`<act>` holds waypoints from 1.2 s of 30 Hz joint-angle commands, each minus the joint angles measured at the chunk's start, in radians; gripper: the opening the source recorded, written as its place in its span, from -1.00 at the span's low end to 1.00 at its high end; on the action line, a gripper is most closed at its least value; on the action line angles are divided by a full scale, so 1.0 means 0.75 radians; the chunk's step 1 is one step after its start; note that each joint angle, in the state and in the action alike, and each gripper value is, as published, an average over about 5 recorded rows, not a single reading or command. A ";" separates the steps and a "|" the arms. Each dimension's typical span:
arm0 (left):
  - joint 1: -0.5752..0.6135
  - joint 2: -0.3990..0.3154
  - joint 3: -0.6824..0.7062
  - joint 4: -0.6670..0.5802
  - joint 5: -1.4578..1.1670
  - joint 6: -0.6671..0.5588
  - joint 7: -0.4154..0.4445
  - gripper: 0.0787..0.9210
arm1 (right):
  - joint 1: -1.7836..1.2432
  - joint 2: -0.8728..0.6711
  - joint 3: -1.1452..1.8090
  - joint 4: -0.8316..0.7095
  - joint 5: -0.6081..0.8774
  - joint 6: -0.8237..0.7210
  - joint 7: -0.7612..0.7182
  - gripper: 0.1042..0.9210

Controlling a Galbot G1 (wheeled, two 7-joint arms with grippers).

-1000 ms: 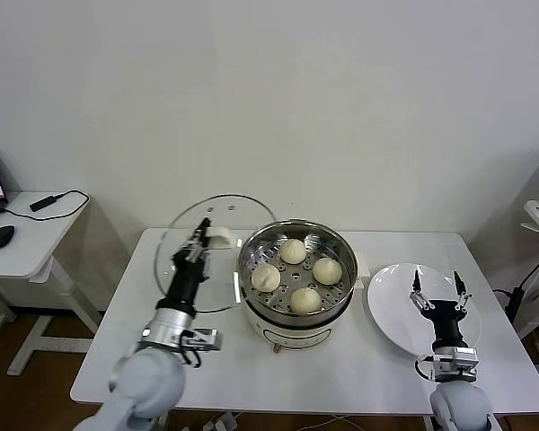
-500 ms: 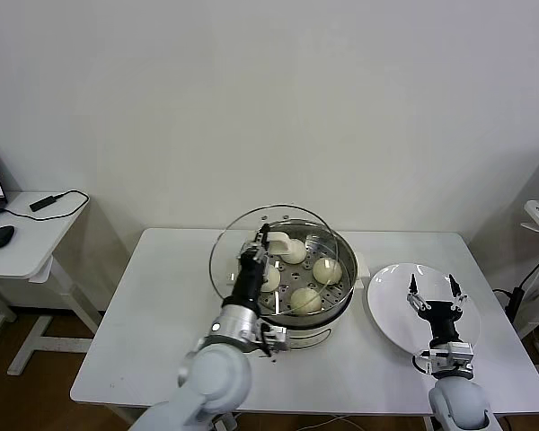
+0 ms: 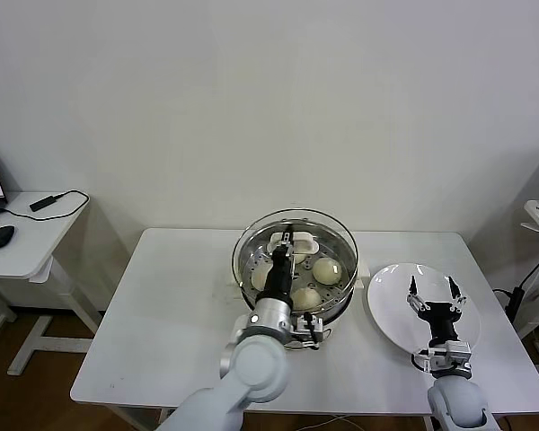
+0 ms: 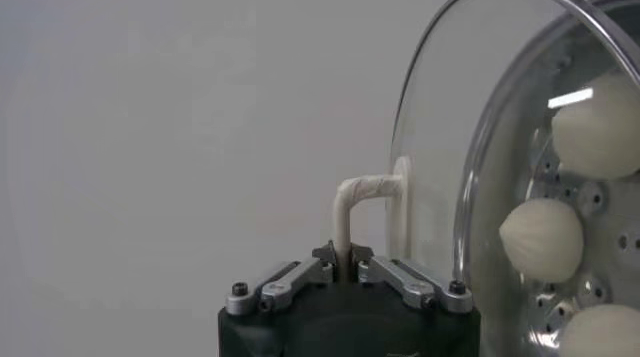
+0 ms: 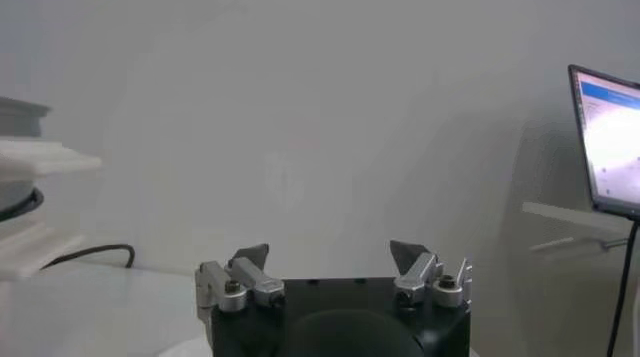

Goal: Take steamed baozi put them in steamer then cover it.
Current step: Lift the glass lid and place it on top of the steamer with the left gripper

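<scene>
The steel steamer [image 3: 334,301] stands mid-table on its white base, with several cream-white baozi [image 3: 324,269] inside. My left gripper [image 3: 288,240] is shut on the white handle [image 4: 352,194] of the clear glass cover [image 3: 249,241] and holds it tilted just above the steamer's rim. The left wrist view shows the cover's rim [image 4: 425,49], the steamer wall [image 4: 500,119] and baozi [image 4: 541,237] behind the glass. My right gripper [image 3: 430,289] is open and empty above the white plate [image 3: 391,314]; it also shows in the right wrist view [image 5: 329,257].
The white table's [image 3: 162,314] left half lies bare beside the steamer. A side desk [image 3: 22,235] at far left holds a mouse and a cable. Another table's edge shows at far right.
My left arm has carried the cover rightward from the table's left side to over the steamer. The right gripper has stayed over the plate.
</scene>
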 commanded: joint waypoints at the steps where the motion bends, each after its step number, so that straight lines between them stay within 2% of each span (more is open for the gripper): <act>1: -0.046 -0.078 0.048 0.123 0.069 0.055 0.044 -0.75 | 0.006 0.003 0.000 -0.011 -0.002 -0.004 -0.001 0.76; 25: -0.078 -0.150 0.044 0.265 0.125 0.052 0.050 -0.75 | 0.023 0.005 -0.001 -0.032 -0.008 0.003 0.000 0.76; 36: -0.061 -0.139 0.033 0.288 0.186 0.025 0.075 -0.75 | 0.027 0.008 -0.003 -0.038 -0.008 0.007 0.001 0.76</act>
